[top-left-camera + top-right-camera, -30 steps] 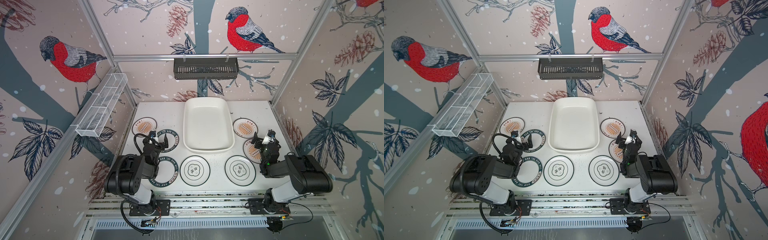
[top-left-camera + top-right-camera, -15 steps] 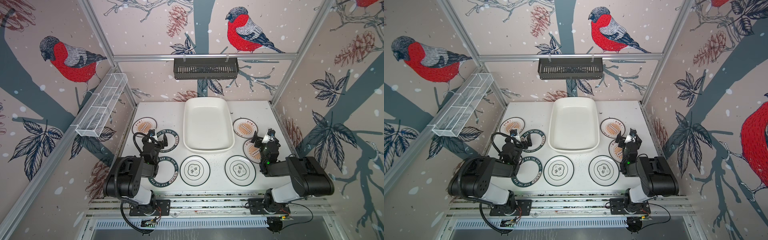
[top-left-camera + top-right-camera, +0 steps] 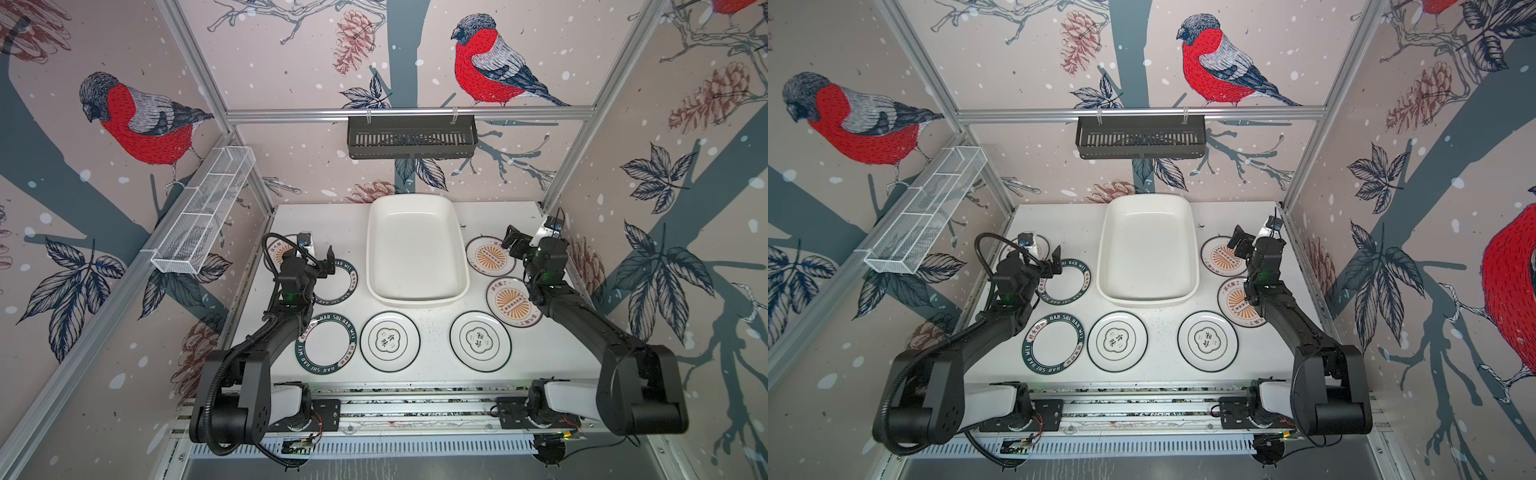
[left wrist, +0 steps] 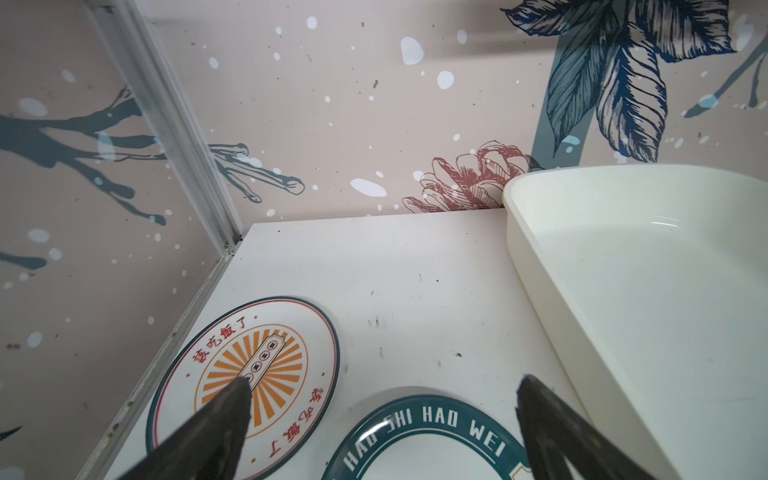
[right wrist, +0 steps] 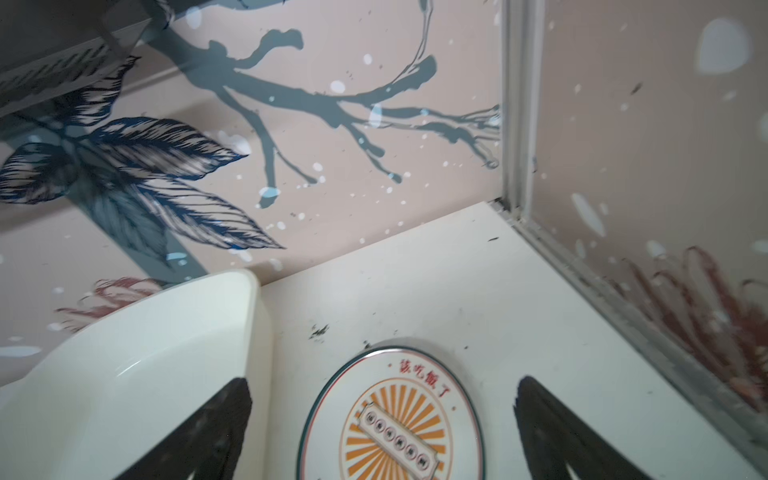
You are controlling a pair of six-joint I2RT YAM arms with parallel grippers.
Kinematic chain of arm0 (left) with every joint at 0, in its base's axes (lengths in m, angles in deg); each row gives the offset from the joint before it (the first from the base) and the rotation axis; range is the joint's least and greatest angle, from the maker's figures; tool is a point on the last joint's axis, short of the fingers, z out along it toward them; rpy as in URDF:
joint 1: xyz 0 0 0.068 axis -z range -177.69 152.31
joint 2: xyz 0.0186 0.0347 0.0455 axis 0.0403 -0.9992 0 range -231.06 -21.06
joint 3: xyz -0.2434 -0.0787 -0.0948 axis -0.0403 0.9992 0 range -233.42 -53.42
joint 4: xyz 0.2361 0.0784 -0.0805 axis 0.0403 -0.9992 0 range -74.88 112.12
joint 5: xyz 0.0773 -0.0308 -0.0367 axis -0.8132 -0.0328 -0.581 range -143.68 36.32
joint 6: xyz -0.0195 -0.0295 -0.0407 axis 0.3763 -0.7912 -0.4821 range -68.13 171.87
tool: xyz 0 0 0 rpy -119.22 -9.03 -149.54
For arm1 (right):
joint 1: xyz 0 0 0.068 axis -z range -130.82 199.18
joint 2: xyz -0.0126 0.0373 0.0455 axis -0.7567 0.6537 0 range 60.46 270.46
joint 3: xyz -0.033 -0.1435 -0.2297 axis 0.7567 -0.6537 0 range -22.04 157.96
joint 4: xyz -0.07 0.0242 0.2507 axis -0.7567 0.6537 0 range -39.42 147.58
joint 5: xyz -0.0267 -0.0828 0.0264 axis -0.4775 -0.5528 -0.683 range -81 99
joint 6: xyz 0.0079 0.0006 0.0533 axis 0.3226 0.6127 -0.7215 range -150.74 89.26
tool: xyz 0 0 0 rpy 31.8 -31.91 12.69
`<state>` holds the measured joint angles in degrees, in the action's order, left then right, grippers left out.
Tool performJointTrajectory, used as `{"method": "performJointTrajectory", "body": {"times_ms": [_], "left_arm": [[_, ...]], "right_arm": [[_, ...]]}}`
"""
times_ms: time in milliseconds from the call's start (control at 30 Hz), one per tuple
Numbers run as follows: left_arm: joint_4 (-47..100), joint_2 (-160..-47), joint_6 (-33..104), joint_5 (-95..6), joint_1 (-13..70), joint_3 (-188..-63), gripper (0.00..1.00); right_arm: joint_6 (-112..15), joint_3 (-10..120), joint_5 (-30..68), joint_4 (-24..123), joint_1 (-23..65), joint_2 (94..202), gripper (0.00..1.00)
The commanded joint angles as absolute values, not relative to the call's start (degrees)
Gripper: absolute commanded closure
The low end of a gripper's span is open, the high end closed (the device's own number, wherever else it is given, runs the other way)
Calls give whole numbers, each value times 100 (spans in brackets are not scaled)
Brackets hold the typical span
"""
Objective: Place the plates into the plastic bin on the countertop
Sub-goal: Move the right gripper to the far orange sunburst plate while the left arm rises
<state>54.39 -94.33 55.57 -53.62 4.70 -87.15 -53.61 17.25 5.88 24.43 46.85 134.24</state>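
Seven small round white plates [image 3: 389, 341], shallow and glossy, lie flat on the white speckled bench [image 3: 434, 328]. None is in the large cream-white rectangular plastic bin [image 3: 415, 249], which sits empty at the middle rear. The plates ring it on three sides and lie apart, probably so each rim can be taken singly. The right end effector [image 5: 382, 386], spread wide and empty, hangs over an orange-sunburst plate [image 5: 395, 428] just beside the bin. The left end effector [image 4: 384, 388], equally wide and empty, hovers above the far rim of a dark lettered-rim plate [image 4: 424, 415].
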Motion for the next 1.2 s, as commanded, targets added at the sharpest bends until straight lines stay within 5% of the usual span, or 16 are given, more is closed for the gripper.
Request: {"method": "performJointTrajectory", "body": {"times_ms": [0, 267, 467, 733, 1167], "left_arm": [[3319, -9492, 5852, -4897, 470, -9438, 2], [1350, -9636, 6060, -3684, 474, -10999, 3], [70, -10073, 6277, -2944, 473, -12135, 2], [-393, -10139, 6613, -2367, 469, -12350, 3], [-662, -10455, 6575, -1449, 469, -12543, 3]], "right_arm": [[-6172, 1716, 1597, 2975, 4836, 13412, 0], [-5997, 2319, 2479, 4236, 5533, 13889, 3], [-5844, 2813, 3263, 4774, 6114, 14741, 20], [-5720, 3138, 3713, 4647, 6411, 15749, 33], [-5584, 3456, 4057, 4547, 6610, 16749, 35]]}}
